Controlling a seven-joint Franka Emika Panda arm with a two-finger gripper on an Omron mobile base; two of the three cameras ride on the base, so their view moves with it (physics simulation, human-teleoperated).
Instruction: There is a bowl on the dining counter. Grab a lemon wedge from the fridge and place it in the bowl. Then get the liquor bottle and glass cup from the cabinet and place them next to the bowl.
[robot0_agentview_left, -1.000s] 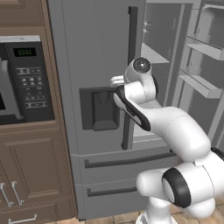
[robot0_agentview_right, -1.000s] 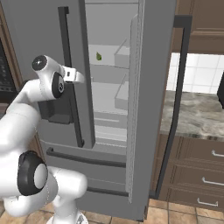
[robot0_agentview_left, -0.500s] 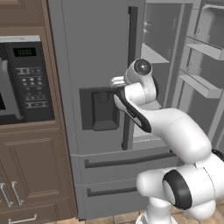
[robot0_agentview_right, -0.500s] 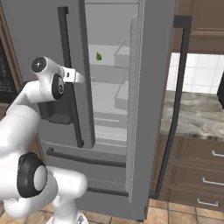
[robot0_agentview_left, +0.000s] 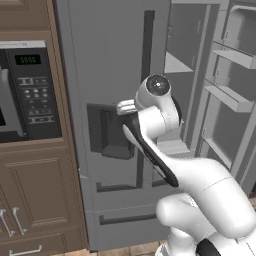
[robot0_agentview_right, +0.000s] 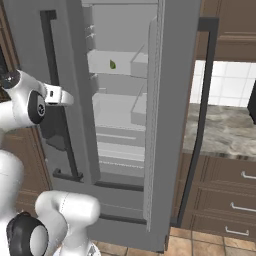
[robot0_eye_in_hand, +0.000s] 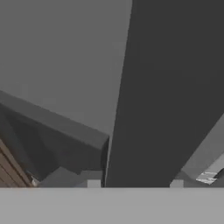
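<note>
My two-finger gripper sits right up against the dark vertical bar handle of the tall grey steel fridge. In the hand view that bar runs between my two small finger tips, one on each side of it, and fills the space from the bottom to the top edge. Whether the jaws are actually clamped on the bar or only straddling it I cannot tell.

From the left base view my wrist reaches to the same handle on the left door, whose long axis stands upright — it runs from near the door's top down past the dark dispenser recess. That left door is slightly open, no longer flush with the front.

The right door stands swung open, its edge toward the right base camera, with its own dark upright handle on the outer face. Inside, white shelves are stacked one above another, and a small green lemon wedge sits on an upper shelf — too small to say which way it points.

Left of the fridge, a black microwave is set into brown wooden cabinetry. Right of it, brown drawers with silver handles carry a marbled worktop.
</note>
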